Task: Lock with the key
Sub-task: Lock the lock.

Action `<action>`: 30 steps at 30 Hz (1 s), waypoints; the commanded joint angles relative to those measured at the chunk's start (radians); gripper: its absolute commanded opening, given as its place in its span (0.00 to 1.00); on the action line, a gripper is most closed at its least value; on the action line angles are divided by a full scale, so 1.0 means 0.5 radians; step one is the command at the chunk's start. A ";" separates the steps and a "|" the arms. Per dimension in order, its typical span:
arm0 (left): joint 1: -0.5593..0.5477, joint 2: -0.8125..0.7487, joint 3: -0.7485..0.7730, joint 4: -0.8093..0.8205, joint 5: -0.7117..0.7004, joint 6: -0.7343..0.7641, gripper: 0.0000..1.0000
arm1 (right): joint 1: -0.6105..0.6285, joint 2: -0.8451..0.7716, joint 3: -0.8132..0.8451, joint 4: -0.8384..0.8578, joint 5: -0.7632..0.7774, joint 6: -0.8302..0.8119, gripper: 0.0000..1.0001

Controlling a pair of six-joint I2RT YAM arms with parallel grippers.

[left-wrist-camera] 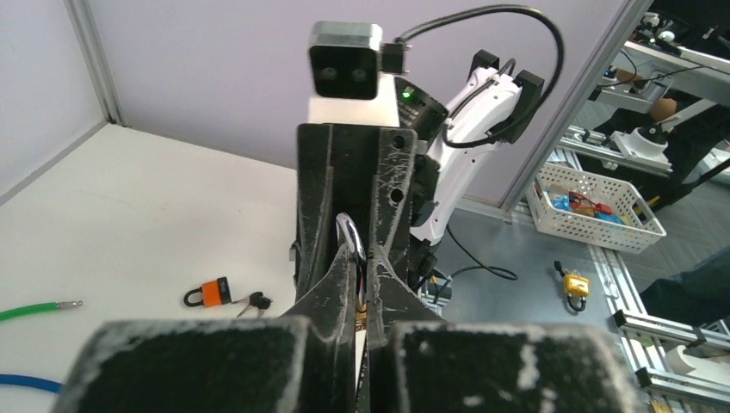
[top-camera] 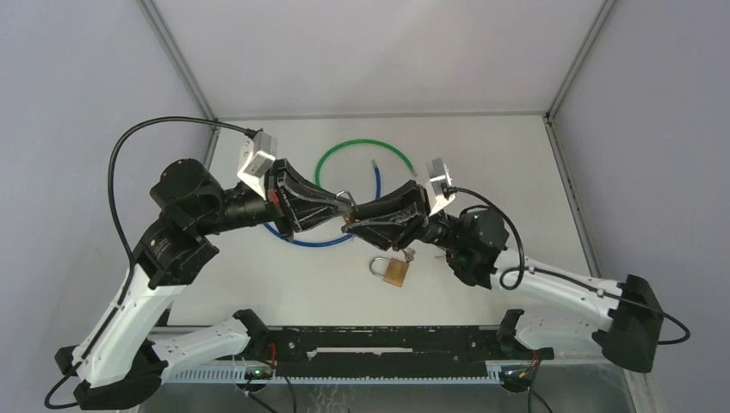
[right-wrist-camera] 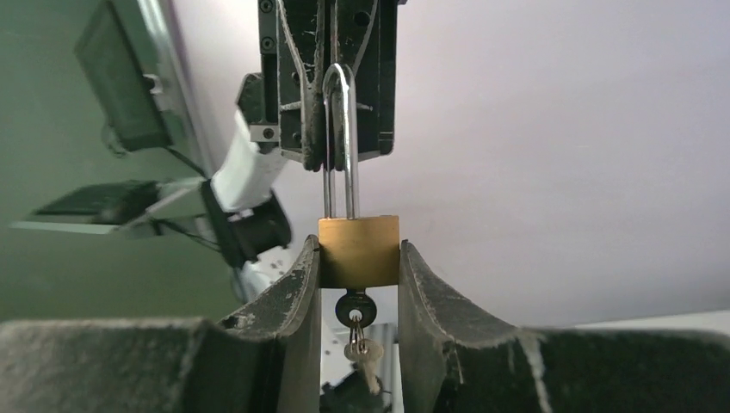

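Over the middle of the table (top-camera: 499,172), the left gripper (left-wrist-camera: 355,258) pinches the shackle (right-wrist-camera: 340,129) of the padlock (right-wrist-camera: 358,249), and the right gripper (right-wrist-camera: 358,267) clamps its brass body. The key (right-wrist-camera: 355,307) sits in its underside (untouched); next, one gripper likely must release to turn it.

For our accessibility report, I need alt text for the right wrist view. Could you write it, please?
A brass padlock is clamped between the two right fingers, its steel shackle pointing up into the left fingers, which grip it. A key sits in the lock's underside, with more keys hanging below.
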 commanded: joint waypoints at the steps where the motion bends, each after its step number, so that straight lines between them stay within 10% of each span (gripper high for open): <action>1: 0.008 -0.006 -0.102 -0.003 -0.211 -0.086 0.06 | 0.188 -0.266 0.084 -0.468 0.426 -0.750 0.00; 11: 0.056 -0.017 -0.134 -0.176 -0.494 -0.151 0.59 | 0.336 -0.447 0.103 -0.981 0.884 -1.426 0.00; 18: 0.064 -0.015 -0.047 -0.325 -0.247 0.114 0.60 | 0.416 -0.509 0.241 -1.508 1.139 -1.924 0.00; 24: 0.063 0.053 0.031 -0.520 -0.218 0.190 0.31 | 0.427 -0.553 0.301 -1.679 1.135 -2.013 0.00; 30: 0.062 0.081 0.095 -0.538 -0.176 0.235 0.39 | 0.442 -0.579 0.326 -1.778 1.089 -2.025 0.00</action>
